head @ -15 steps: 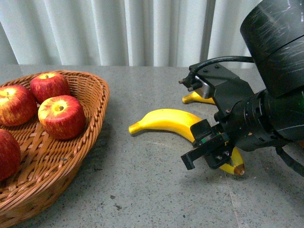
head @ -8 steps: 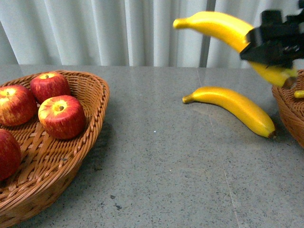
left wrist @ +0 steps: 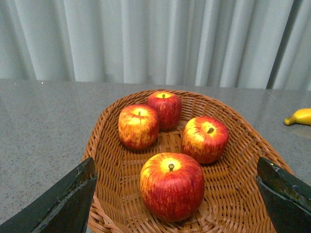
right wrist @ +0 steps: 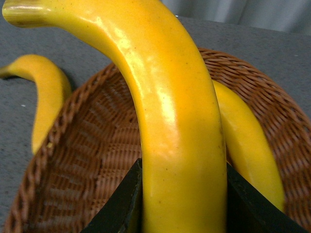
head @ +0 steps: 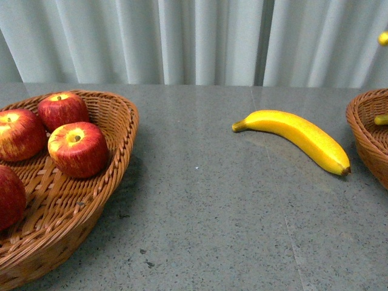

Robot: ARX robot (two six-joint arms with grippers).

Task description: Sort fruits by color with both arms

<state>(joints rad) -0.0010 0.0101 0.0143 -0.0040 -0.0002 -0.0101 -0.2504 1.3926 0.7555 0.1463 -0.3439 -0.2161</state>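
My right gripper (right wrist: 182, 204) is shut on a yellow banana (right wrist: 170, 107) and holds it over the right wicker basket (right wrist: 73, 160), where another banana (right wrist: 248, 145) lies. Only the held banana's tip (head: 383, 38) shows in the front view, at the right edge. A third banana (head: 297, 134) lies on the table, also seen in the right wrist view (right wrist: 46, 94). My left gripper (left wrist: 177, 194) is open above the left wicker basket (left wrist: 104, 160), which holds several red apples; the nearest apple (left wrist: 172, 185) lies beyond the jaws, untouched. The apples (head: 79, 148) also show in the front view.
The grey table (head: 212, 230) carries the left basket (head: 115, 182) at the left edge and the right basket (head: 364, 130) at the right edge. A pale curtain (head: 194, 36) hangs behind the table.
My right gripper has lifted one banana off the table and carried it up and right, out of the front view, over the right basket. The other banana and the apples stayed put.
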